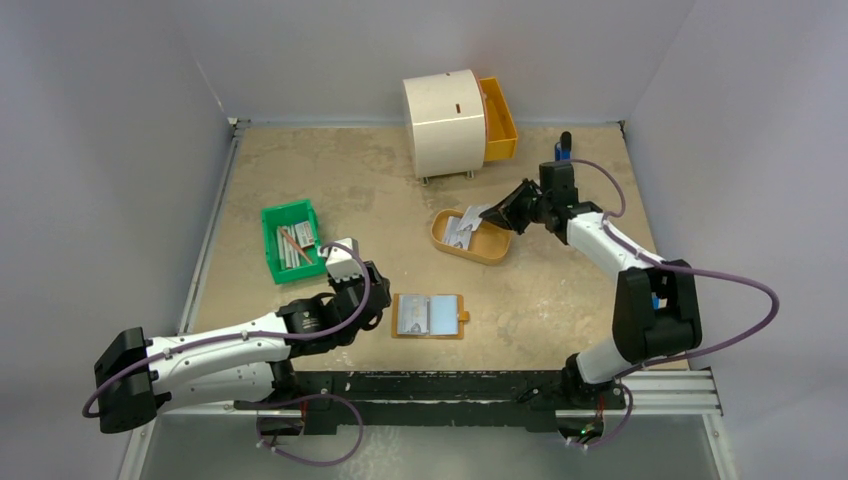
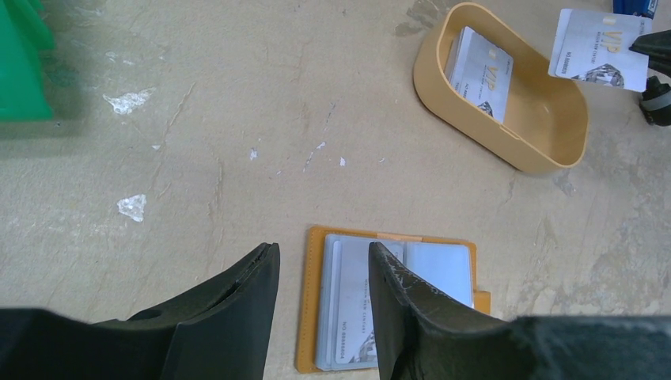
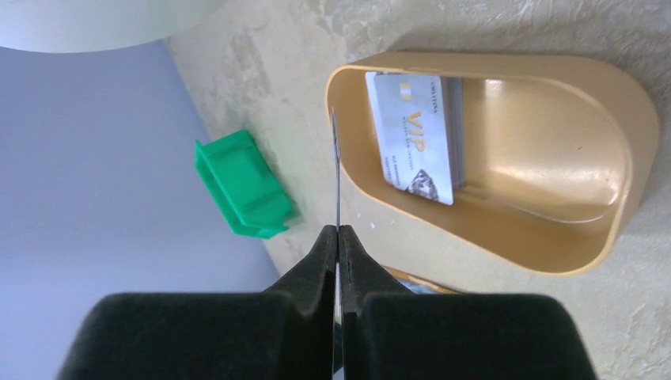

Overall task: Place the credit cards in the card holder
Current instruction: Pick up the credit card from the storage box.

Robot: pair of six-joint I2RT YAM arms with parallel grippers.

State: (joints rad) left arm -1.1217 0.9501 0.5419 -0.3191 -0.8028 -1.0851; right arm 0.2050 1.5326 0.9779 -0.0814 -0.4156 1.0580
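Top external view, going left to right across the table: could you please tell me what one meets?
Green bin → left gripper, open → card holder, lying open → right gripper, shut on a credit card.

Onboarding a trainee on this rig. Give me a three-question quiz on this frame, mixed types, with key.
1. True or false: the right fingers are shut on a card.
2. The unfiled cards lie in the: A) bin B) tray C) drawer
3. Fill in: between the open left fingers, their wrist view shows the ____.
Key: 1 true; 2 B; 3 card holder.
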